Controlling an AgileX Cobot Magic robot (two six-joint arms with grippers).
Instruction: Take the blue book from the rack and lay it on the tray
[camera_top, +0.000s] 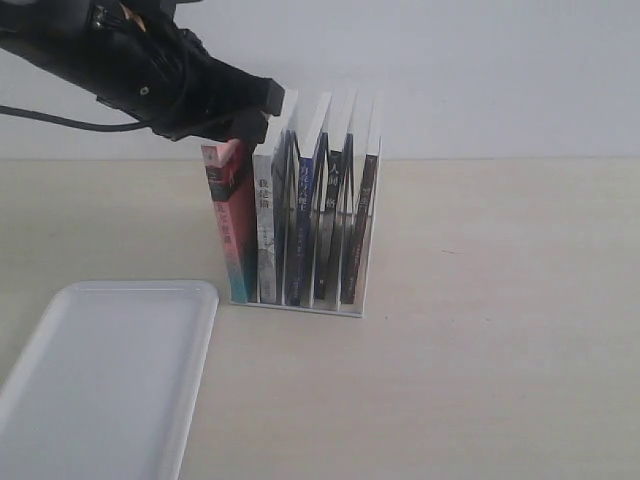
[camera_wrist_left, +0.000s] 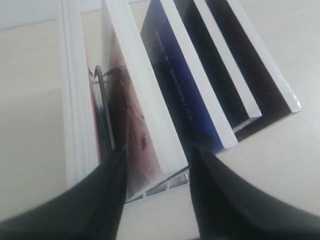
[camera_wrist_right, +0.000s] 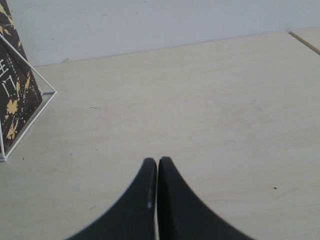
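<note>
The blue book (camera_top: 303, 230) stands upright in the white wire rack (camera_top: 310, 308), third from the left; in the left wrist view its dark blue face (camera_wrist_left: 180, 85) carries white lettering. My left gripper (camera_top: 262, 112) hangs over the top of the books at the rack's left end. In its own view the left gripper (camera_wrist_left: 157, 150) is open. Its dark fingers (camera_wrist_left: 100, 200) straddle the white-grey illustrated book (camera_wrist_left: 142, 115), and the blue book lies just past one finger. The white tray (camera_top: 100, 380) lies flat at the front left. My right gripper (camera_wrist_right: 158, 161) is shut above bare table.
A red-and-teal book (camera_top: 232, 220) stands leftmost in the rack. The white-grey book (camera_top: 266, 225) is beside it. Black-spined books (camera_top: 345, 230) fill the right slots. The rack's wire end (camera_wrist_right: 30, 112) and a black-and-gold cover show in the right wrist view. A white wall runs behind the table.
</note>
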